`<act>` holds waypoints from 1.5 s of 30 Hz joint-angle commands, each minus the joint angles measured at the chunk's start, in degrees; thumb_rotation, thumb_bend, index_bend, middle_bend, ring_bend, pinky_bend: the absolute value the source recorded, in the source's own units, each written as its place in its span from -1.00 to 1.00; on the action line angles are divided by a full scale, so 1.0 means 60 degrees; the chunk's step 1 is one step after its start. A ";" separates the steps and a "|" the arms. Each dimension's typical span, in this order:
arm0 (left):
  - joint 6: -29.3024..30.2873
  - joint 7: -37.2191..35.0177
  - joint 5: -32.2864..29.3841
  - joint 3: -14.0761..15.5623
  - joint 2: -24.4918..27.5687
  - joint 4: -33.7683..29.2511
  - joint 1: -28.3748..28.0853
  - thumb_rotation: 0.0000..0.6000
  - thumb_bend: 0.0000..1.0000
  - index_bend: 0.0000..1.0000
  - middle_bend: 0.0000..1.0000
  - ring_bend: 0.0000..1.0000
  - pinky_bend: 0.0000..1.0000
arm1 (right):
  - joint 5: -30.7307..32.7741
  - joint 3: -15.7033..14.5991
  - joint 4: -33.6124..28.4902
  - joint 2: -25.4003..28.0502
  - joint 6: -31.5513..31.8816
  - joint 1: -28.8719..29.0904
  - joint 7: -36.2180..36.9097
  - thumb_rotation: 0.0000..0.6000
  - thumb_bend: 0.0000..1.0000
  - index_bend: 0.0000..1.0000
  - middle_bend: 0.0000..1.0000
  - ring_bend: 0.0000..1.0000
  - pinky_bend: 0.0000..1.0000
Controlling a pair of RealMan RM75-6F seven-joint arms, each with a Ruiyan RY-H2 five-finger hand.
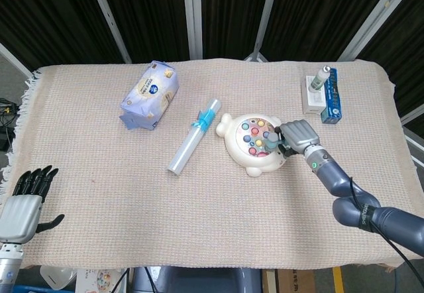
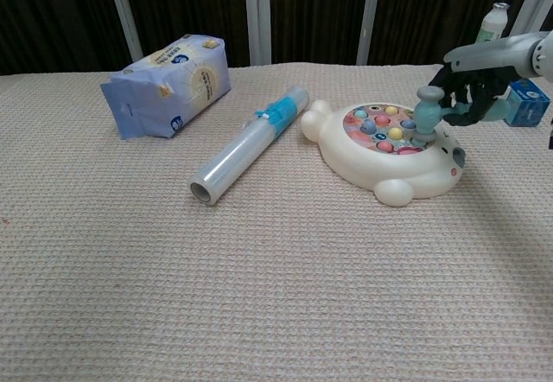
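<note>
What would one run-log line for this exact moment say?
right hand: holds toy hammer over peg game | left hand: open, at table edge | nearby: plastic roll

Small teal toy hammer (image 2: 427,108) held with handle about level, head resting on cream bear-shaped peg toy's (image 2: 386,150) 3 o'clock edge.

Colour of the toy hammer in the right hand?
Pale teal hammer, gripped by the right hand; clearest in the chest view.

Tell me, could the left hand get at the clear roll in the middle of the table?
Probably yes: the left hand is open and nothing lies between it and the clear roll, only bare cloth, though it's a fair way off.
</note>
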 commanded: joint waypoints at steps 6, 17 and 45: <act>0.0002 -0.0093 0.0038 0.0018 -0.0033 0.0081 -0.0018 1.00 -0.69 -1.00 -1.00 -1.00 -1.00 | 0.0288 -0.0079 -0.0599 0.0295 0.0380 0.0007 -0.0365 1.00 0.56 1.00 0.64 0.26 -0.01; -0.0036 -0.0137 -0.0054 0.0031 -0.0041 0.0148 -0.0026 1.00 -0.69 -1.00 -1.00 -1.00 -1.00 | 0.0629 -0.0278 -0.0095 -0.0205 0.0287 0.0153 -0.0638 1.00 0.56 1.00 0.64 0.26 -0.01; 0.0424 -0.0220 0.0369 0.0186 0.0063 0.0115 0.0176 1.00 -0.69 -1.00 -1.00 -1.00 -1.00 | -0.2811 -0.1059 0.0067 0.0052 0.2610 -0.2700 0.2604 1.00 0.56 0.90 0.63 0.14 -0.08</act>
